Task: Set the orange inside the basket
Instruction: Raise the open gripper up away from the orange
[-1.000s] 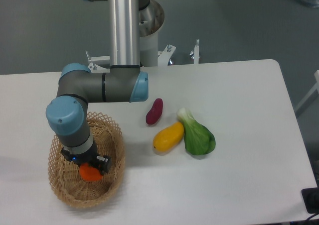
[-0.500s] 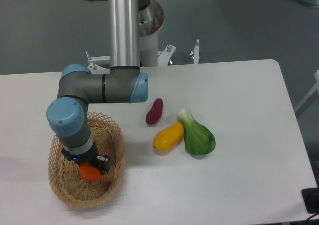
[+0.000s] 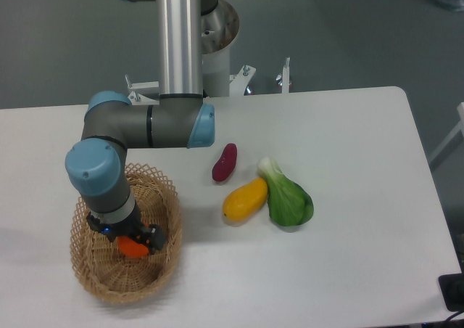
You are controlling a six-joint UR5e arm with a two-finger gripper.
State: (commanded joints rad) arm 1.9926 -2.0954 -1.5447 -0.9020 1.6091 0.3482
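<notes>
The orange (image 3: 133, 247) is inside the woven wicker basket (image 3: 165, 205) at the front left of the table. My gripper (image 3: 130, 241) reaches down into the basket from above. Its dark fingers (image 3: 154, 236) stand wide open at the fruit's sides, so it has let go of the orange. The wrist hides the top of the orange, and only its lower front shows.
A purple sweet potato (image 3: 225, 162), an elongated yellow-orange fruit (image 3: 245, 199) and a green leafy vegetable (image 3: 287, 197) lie together at the table's middle, to the right of the basket. The arm's upright column (image 3: 180, 38) stands at the back edge.
The wrist and gripper have barely moved inside the basket, and the fingers have opened, letting go of the orange.
</notes>
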